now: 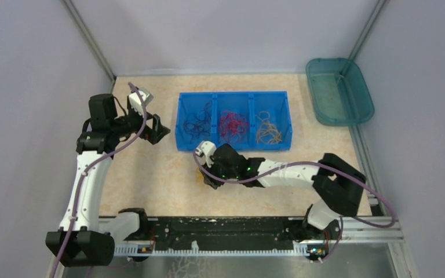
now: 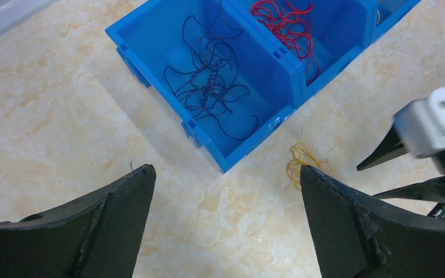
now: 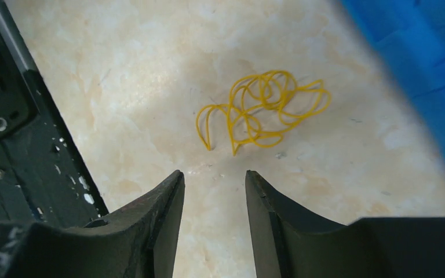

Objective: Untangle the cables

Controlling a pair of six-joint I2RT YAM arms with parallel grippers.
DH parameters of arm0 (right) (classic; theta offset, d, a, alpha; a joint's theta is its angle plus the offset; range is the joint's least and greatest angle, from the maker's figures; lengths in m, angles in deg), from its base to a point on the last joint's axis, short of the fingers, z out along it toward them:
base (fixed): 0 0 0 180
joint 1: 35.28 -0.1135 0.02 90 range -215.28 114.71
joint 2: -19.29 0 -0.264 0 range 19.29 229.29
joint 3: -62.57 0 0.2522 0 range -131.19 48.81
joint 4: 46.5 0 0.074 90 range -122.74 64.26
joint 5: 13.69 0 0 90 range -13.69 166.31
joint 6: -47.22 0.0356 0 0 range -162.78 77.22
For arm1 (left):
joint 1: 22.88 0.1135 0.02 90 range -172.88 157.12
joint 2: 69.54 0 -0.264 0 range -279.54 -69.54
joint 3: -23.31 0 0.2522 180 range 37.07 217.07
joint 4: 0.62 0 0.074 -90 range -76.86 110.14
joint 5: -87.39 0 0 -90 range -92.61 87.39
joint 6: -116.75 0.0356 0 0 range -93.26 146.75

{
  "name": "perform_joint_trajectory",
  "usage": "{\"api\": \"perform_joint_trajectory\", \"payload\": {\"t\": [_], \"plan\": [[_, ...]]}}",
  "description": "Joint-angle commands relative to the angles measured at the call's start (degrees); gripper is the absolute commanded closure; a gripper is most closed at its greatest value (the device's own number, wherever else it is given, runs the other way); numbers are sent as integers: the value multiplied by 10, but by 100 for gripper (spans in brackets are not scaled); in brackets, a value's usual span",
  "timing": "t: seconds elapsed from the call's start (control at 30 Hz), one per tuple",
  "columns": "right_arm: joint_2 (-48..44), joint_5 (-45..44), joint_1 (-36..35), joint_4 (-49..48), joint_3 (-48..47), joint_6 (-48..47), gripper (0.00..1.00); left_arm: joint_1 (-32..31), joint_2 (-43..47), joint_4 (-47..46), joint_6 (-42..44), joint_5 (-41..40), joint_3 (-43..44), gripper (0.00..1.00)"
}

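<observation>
A blue three-compartment bin (image 1: 179, 123) holds dark cables (image 1: 196, 120) on the left, red cables (image 1: 233, 125) in the middle and yellow-orange cables (image 1: 268, 130) on the right. One loose yellow cable (image 3: 261, 110) lies curled on the table in front of the bin, and it also shows in the left wrist view (image 2: 301, 162). My right gripper (image 3: 214, 172) hovers just short of it, jaws partly open and empty. My left gripper (image 2: 225, 168) is wide open and empty, left of the bin (image 2: 290, 69), near its dark cables (image 2: 208, 81).
A teal tray (image 1: 340, 90) stands at the back right. A black rail (image 1: 220, 231) runs along the near table edge, and it shows close to the left of the right gripper (image 3: 11, 104). Grey walls enclose the table. The right gripper's fingers (image 2: 382, 156) reach into the left wrist view.
</observation>
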Motion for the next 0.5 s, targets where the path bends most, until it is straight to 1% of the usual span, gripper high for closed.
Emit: {"api": "perform_joint_trajectory", "payload": {"t": [0.0,0.07,0.17,0.33,0.4,0.43,0.47], "plan": [[59,18,-12,-110,-16,13,57,8,19,-13,-12,28,-8,0],[84,22,-12,-128,-21,11,58,7,22,-9,-13,31,-7,0],[133,1,-12,-134,-38,1,60,8,27,-3,-11,38,-8,0],[165,-26,-13,-149,-51,-12,68,8,37,4,-7,49,-11,0],[167,-25,-13,-156,-48,-14,75,8,39,6,-6,52,-11,0],[167,-25,-13,-156,-48,-16,80,8,40,6,-6,53,-11,0],[164,-25,-13,-153,-49,-16,88,8,41,6,-5,53,-12,0]]}}
